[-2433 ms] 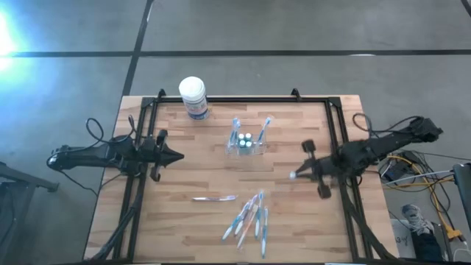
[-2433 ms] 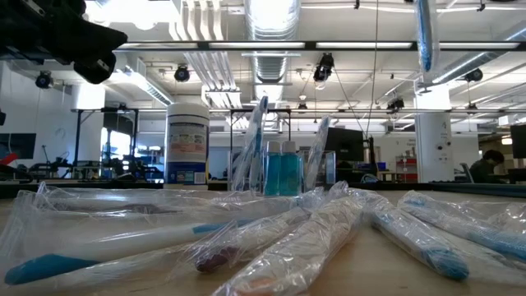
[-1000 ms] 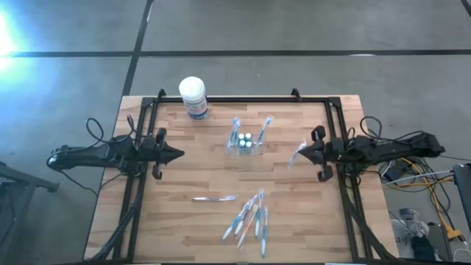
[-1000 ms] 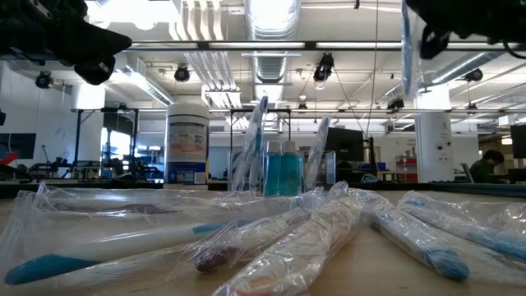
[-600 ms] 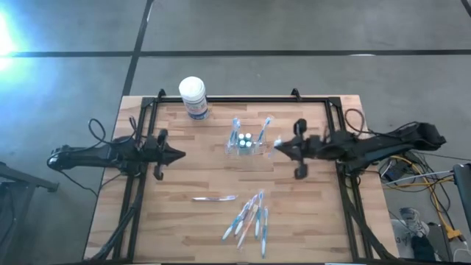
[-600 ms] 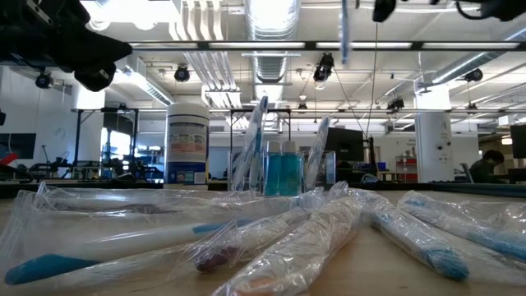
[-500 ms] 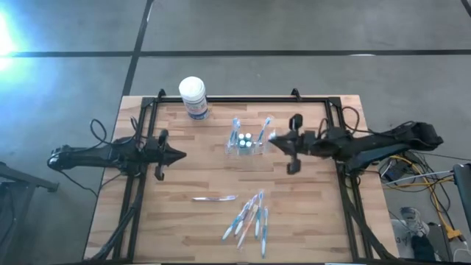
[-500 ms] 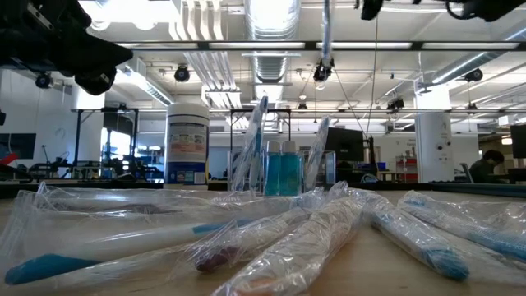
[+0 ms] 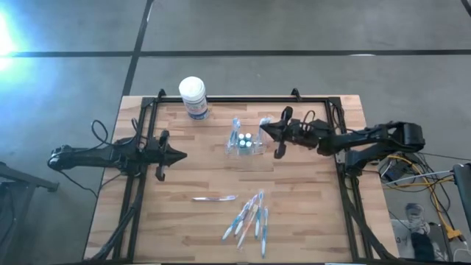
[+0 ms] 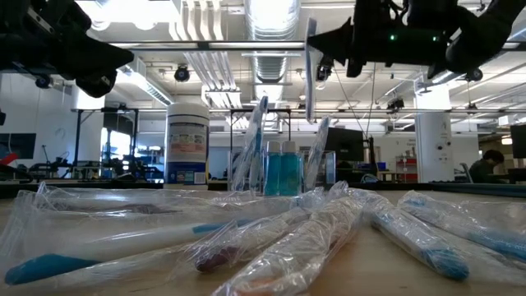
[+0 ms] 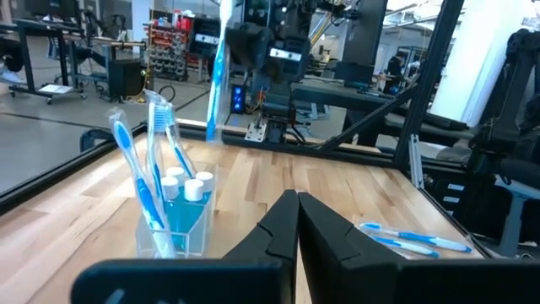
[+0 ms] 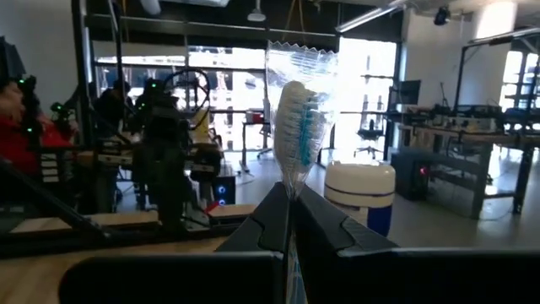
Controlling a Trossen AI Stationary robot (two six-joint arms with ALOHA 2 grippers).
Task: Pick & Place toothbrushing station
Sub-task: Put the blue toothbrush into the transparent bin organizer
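My right arm reaches in over the table's middle, right gripper (image 9: 265,129) clamped tight, fingers (image 12: 314,221) pressed together. My left arm waits raised at the left edge, left gripper (image 9: 179,155) closed too.

left arm (image 9: 96,157): dark, slim, jointed, with a looped black cable near its wrist
right arm (image 9: 368,140): dark, chunky links, black cables curling along its top
left gripper (image 11: 291,221): two matte black tapered fingers
right gripper (image 12: 289,221): same black wedge fingers
lights: small green dots on the right arm's housing
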